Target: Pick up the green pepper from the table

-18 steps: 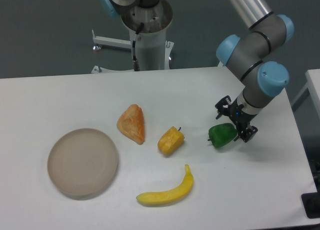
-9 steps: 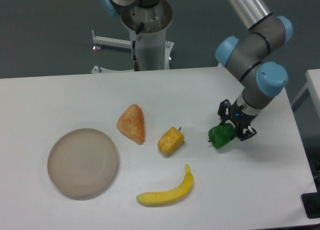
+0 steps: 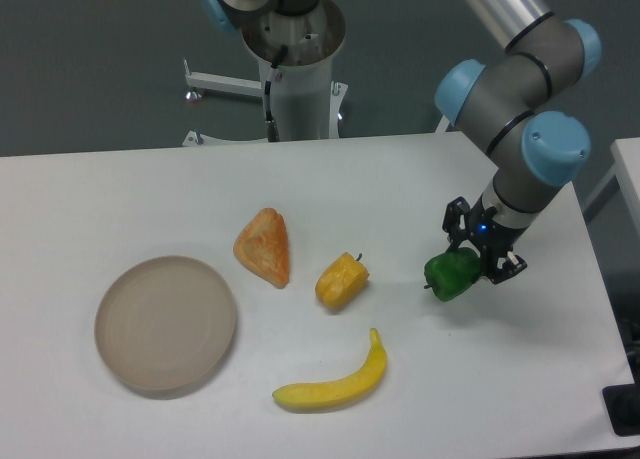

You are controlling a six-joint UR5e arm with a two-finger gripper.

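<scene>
The green pepper (image 3: 450, 275), small, glossy and dark green, is at the right of the white table (image 3: 120, 199). My gripper (image 3: 478, 255) comes down on it from the upper right, its black fingers shut on the pepper's right side. The pepper's far right part is hidden behind the fingers. The pepper no longer touches the tabletop.
A yellow-orange pepper (image 3: 341, 281) lies left of the green one. An orange wedge-shaped piece (image 3: 264, 245) lies further left. A banana (image 3: 334, 380) rests near the front. A round tan plate (image 3: 166, 324) sits at the left. The arm's base column (image 3: 297, 69) stands behind the table.
The fingers have closed in on the green pepper. Gripper and pepper have shifted slightly to the right and down in the picture.
</scene>
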